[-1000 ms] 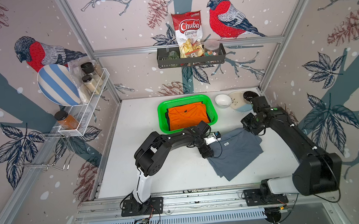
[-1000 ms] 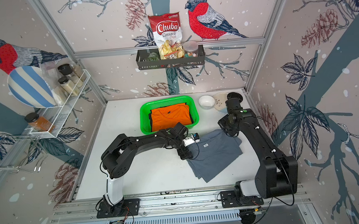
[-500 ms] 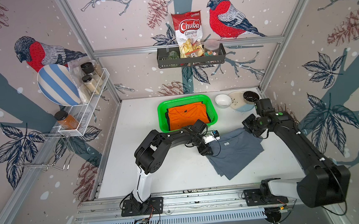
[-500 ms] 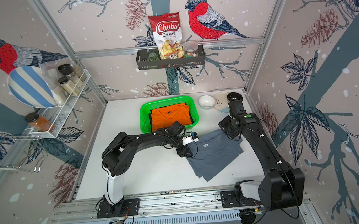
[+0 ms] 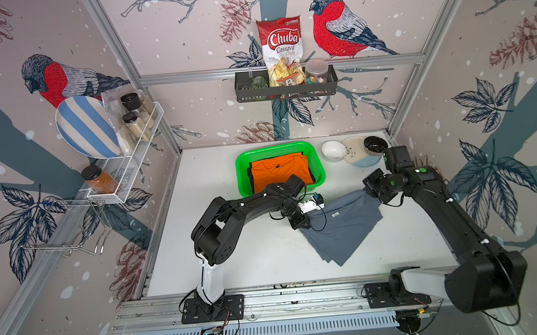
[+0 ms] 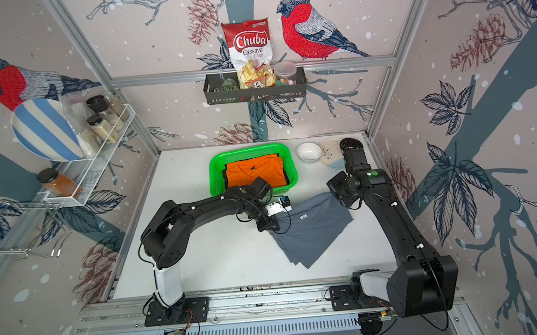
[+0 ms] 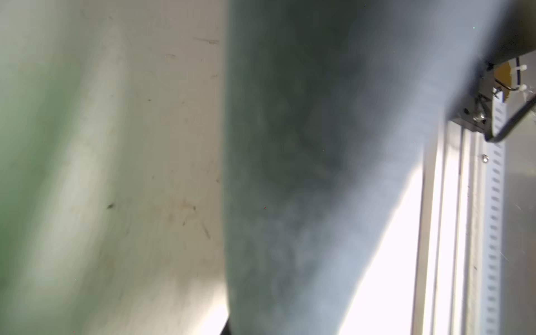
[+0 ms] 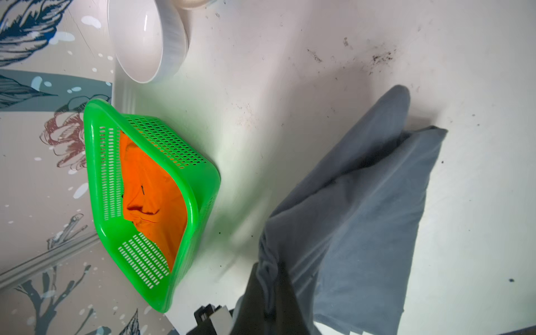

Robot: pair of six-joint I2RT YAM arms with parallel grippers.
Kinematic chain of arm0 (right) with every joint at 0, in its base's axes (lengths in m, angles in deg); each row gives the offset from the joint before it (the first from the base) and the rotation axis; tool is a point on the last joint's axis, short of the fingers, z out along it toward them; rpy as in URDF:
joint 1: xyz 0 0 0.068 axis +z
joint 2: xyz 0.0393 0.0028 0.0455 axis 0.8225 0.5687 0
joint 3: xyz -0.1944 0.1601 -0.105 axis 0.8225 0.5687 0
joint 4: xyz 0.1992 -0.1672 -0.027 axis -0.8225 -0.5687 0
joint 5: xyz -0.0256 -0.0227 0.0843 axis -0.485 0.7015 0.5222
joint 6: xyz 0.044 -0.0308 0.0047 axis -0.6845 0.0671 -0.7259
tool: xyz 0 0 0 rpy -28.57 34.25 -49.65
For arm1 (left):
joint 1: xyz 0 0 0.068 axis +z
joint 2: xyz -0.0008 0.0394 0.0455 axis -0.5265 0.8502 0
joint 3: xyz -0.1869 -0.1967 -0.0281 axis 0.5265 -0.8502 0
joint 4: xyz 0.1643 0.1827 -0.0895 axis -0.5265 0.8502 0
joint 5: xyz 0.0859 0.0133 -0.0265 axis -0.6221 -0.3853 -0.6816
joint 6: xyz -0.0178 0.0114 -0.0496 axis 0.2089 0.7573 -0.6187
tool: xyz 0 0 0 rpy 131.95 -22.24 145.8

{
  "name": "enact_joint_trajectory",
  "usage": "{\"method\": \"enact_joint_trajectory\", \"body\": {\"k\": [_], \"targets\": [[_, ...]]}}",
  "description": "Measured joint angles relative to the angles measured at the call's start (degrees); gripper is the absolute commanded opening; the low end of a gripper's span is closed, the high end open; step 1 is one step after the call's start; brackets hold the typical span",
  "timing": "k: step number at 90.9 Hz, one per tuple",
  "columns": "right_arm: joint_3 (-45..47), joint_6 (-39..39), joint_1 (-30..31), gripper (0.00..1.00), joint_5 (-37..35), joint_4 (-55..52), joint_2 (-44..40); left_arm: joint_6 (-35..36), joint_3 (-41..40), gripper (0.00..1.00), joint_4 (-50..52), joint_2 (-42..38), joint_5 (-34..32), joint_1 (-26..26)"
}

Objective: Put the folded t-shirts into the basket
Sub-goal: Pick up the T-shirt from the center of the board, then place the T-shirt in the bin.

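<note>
**Grey shirt pinched at two corners beside the basket**

In both top views the slate grey-blue folded t-shirt (image 5: 342, 226) lies on the white table (image 5: 260, 259), turned like a diamond. It sits just off the near right corner of the bright green perforated plastic basket (image 5: 241, 173), not touching it. The right gripper (image 5: 373, 197) is clamped on the shirt's far right corner, which is drawn up off the table. The left gripper (image 5: 303, 223) is closed on the corner that faces the table's left edge, its tips hidden under its own wrist.

The right wrist view adds the grip itself: cloth gathered into creases between the dark fingers (image 8: 256, 301), and the folded layers gaping apart at one edge. The left wrist view is nearly all blur. It shows a broad grey-blue band of cloth close to the lens, scuffed table beside it and a green haze along one side, with no finger outline.

Only the top views show that the bright orange folded t-shirt (image 5: 280, 174) in the basket lies on a black folded t-shirt (image 5: 250, 179), whose dark edges show at both sides. The left arm crosses the basket's near rim and hides part of it.

At the table's far right corner a white bowl (image 5: 333, 150), a speckled plate (image 5: 357, 159) and a black bowl (image 5: 375, 143) stand close together.
</note>
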Motion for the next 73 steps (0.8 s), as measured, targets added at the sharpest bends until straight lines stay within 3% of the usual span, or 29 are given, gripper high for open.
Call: {"method": "enact_joint_trajectory", "body": {"k": [15, 26, 44, 61, 73], "targets": [[-5.07, -4.13, 4.87, 0.0, 0.46, 0.48, 3.1, 3.85, 5.22, 0.0, 12.59, -4.96, -0.35, 1.42], [-10.78, -7.65, 9.55, 0.0, 1.64, 1.95, 7.72, 8.41, 9.51, 0.0, 22.58, -8.15, -1.01, 6.1], [-16.92, -14.78, 13.46, 0.0, 3.37, 6.29, 15.76, 17.09, 15.08, 0.0, 35.01, -13.33, -7.63, 13.79], [-22.6, -21.51, 16.22, 0.0, 4.26, 8.61, 23.12, 23.21, 23.08, 0.0, 40.19, -12.66, -13.88, 18.75], [-27.65, -25.49, 16.79, 0.0, 4.24, 9.66, 27.43, 27.47, 31.69, 0.0, 42.95, -7.5, -16.61, 22.6]]}}
